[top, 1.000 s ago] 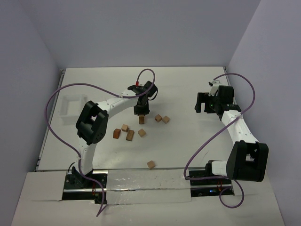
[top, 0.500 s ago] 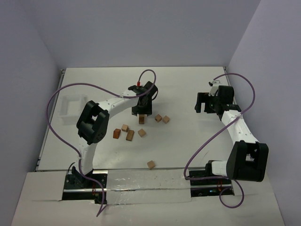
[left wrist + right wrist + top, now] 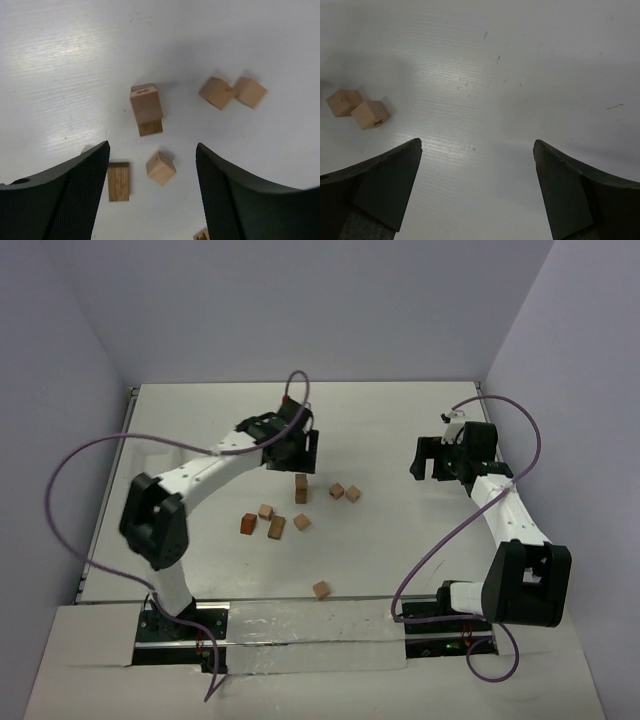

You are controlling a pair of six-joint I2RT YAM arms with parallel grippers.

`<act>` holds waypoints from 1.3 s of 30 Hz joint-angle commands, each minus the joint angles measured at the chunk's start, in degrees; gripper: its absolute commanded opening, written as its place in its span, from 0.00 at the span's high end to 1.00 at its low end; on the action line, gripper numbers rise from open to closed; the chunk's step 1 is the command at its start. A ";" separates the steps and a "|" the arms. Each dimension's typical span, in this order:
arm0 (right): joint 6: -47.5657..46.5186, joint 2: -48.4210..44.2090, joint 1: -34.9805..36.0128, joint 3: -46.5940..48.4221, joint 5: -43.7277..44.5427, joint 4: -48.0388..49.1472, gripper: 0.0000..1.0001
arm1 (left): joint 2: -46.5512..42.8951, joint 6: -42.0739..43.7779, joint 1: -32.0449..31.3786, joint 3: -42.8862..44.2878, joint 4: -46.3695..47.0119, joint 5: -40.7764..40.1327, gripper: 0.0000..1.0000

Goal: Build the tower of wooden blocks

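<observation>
The tower (image 3: pixel 300 488) is a short stack in mid-table: a tan block (image 3: pixel 145 103) sitting on a darker one (image 3: pixel 150 128). My left gripper (image 3: pixel 300 451) hovers just behind and above it, open and empty (image 3: pixel 152 147). Loose wood blocks lie around: a pair (image 3: pixel 345 492) to the right, also in the left wrist view (image 3: pixel 216 92) and the right wrist view (image 3: pixel 370 114). A cube (image 3: pixel 161 168) and a flat brown block (image 3: pixel 119 181) lie below the left jaws. My right gripper (image 3: pixel 428 458) hangs open over bare table (image 3: pixel 477 145).
More blocks lie left of the stack (image 3: pixel 266 511), (image 3: pixel 248 523), (image 3: pixel 276 528), and one sits near the front edge (image 3: pixel 321 589). A faint white tray (image 3: pixel 150 465) stands at the left. Purple cables loop above both arms.
My left gripper opened, let go of the top block on the stack and drew back and upward. Its elbow swung left. The right arm stayed put.
</observation>
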 commanded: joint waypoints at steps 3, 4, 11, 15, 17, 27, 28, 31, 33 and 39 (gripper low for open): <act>-2.18 -1.79 9.86 0.99 -2.50 -0.50 0.05 | -17.37 7.29 14.92 -8.06 7.55 18.99 0.29; -2.19 -1.36 14.31 1.16 -0.26 -0.50 0.06 | -18.21 7.70 15.99 -8.98 7.40 19.16 0.30; -0.70 9.00 27.47 6.09 7.19 -1.58 0.14 | -29.29 11.41 19.72 -21.46 11.47 12.40 0.33; -0.32 14.63 31.13 8.63 8.80 -1.63 0.15 | -33.53 12.04 20.76 -25.17 12.46 11.53 0.33; -0.68 16.28 32.43 9.32 9.57 -1.43 0.15 | -35.02 12.31 21.09 -26.42 13.25 11.36 0.33; -1.86 26.14 34.57 13.60 15.91 -0.38 0.20 | -36.68 12.22 22.38 -28.59 13.49 14.04 0.34; -2.04 26.85 34.57 13.87 15.94 -0.33 0.22 | -36.63 12.17 22.38 -28.47 13.51 14.11 0.34; -2.32 28.18 34.57 14.38 15.82 -0.50 0.29 | -36.44 12.17 22.38 -28.17 13.37 13.78 0.34; -2.69 29.05 34.57 14.67 15.82 -0.50 0.37 | -36.22 12.17 22.38 -28.32 13.51 13.71 0.34; -3.11 26.92 34.95 13.95 13.17 -1.09 0.76 | -36.11 11.96 22.38 -29.12 14.16 13.16 0.34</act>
